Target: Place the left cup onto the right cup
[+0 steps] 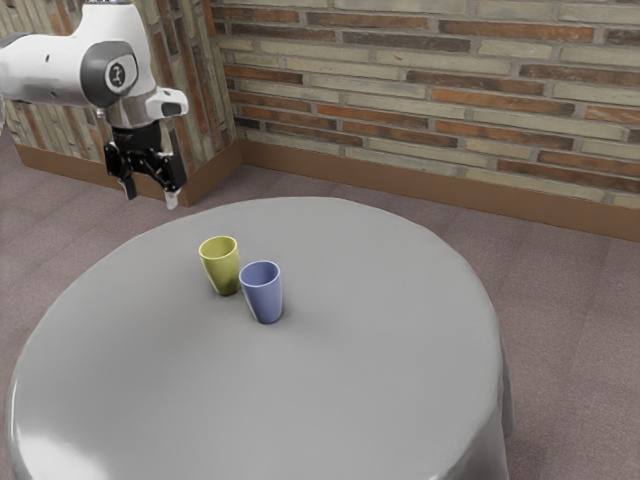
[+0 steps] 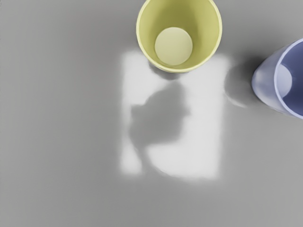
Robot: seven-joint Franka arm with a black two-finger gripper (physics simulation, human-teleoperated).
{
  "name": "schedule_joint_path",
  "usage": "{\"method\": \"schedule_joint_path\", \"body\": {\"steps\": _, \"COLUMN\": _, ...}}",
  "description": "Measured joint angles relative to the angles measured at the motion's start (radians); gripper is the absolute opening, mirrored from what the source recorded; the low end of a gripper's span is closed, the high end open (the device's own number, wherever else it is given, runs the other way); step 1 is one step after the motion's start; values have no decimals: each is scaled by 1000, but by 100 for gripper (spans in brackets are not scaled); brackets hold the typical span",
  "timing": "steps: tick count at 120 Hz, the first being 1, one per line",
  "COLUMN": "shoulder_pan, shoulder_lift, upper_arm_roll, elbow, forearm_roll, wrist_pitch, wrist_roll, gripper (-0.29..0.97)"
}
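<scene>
The end effector point(image 1: 150, 192) hangs high above the bench point(image 1: 400, 380), fingers spread and holding nothing, probably because the yellow cup point(image 1: 220, 264), which stands upright just beside the blue cup point(image 1: 262, 290), is not yet grasped for stacking.

The white Franka arm point(image 1: 50, 68) enters from the exterior view's upper left, its wrist bent to aim straight down. The black gripper point(image 1: 150, 192) hangs high, its fingers spread (a plain gap between them) and pointing downward.
</scene>
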Motion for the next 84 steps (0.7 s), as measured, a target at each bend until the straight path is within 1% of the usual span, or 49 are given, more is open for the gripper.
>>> {"method": "schedule_joint_path", "body": {"steps": 16, "shoulder_pan": 16, "shoulder_lift": 31, "upper_arm_roll": -1, "elbow": 10, "forearm_roll": -2, "wrist_pitch": 7, "wrist_roll": 2, "gripper": 68}}
{"method": "schedule_joint_path", "body": {"steps": 44, "shoulder_pan": 32, "shoulder_lift": 100, "upper_arm_roll": -6, "elbow": 80, "forearm_roll": -1, "wrist_pitch": 16, "wrist_roll": 6, "gripper": 68}}
{"method": "schedule_joint_path", "body": {"steps": 84, "shoulder_pan": 47, "shoulder_lift": 200, "upper_arm_roll": -11, "elbow": 171, "forearm_roll": -2, "wrist_pitch": 37, "wrist_roll": 67, "gripper": 68}}
